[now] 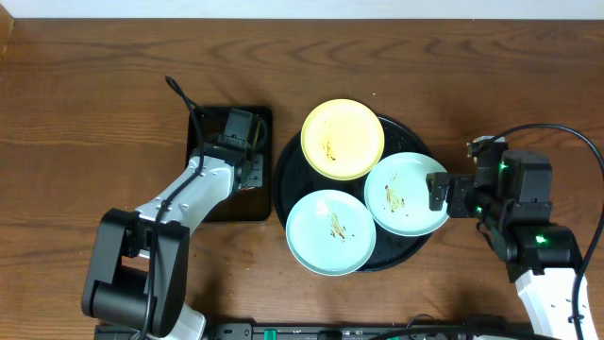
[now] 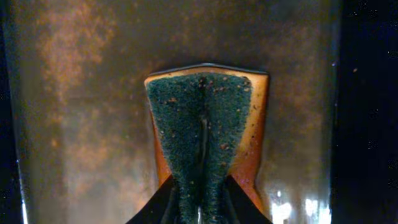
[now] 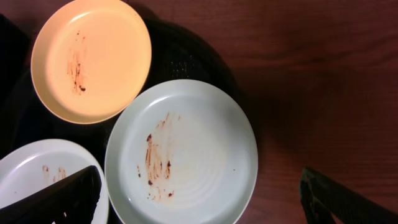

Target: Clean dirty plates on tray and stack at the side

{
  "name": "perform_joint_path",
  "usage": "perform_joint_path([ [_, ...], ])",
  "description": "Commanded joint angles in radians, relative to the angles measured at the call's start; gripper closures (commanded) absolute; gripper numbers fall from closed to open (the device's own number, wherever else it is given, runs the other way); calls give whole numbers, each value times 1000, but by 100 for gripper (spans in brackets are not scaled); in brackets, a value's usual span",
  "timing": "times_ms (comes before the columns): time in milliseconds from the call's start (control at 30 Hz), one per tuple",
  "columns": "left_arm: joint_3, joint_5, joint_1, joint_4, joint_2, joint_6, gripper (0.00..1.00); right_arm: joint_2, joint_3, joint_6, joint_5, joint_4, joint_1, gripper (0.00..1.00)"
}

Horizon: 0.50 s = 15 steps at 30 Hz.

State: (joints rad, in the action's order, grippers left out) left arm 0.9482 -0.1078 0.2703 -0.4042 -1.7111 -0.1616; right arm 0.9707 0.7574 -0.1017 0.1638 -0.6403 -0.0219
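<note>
1. Plates: yellow plate point(image 1: 343, 139) and two mint plates point(image 1: 330, 231), smeared brown, lie on the round tray point(image 1: 281, 179).
2. Left pincer point(image 2: 200, 205) is clamped on a green sponge point(image 2: 199, 124) in the rectangular tray point(image 2: 93, 124).
3. Right pincer point(image 3: 199, 176) is spread apart over one mint plate.

Pale yellow plate point(image 1: 343, 139): 1
Mint-white plates point(image 1: 407, 194) point(image 1: 331, 231): 2
Plates with brown smears: 3 (so all of them are dirty)
Round black tray point(image 1: 291, 179): 1
Rectangular black tray point(image 1: 263, 120): 1
Sponge point(image 2: 202, 137): 1
Robot arms point(image 1: 189, 194) point(image 1: 528, 246): 2
</note>
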Motion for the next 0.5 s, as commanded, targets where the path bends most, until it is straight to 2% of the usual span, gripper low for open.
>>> perform_joint_path([
  [0, 4, -16, 1, -14, 1, -21, 86, -2, 23, 9, -2, -4, -4, 1],
  [67, 0, -15, 1, -17, -1, -21, 92, -2, 23, 9, -2, -4, -4, 1],
  [233, -2, -13, 1, -17, 5, -21, 93, -2, 23, 10, -10, -9, -4, 1],
  [333, -2, -13, 0, -24, 28, -21, 93, 8, 14, 9, -79, -11, -4, 1],
  [467, -2, -5, 0, -48, 92, -21, 93, 61, 13, 8, -70, -11, -4, 14],
])
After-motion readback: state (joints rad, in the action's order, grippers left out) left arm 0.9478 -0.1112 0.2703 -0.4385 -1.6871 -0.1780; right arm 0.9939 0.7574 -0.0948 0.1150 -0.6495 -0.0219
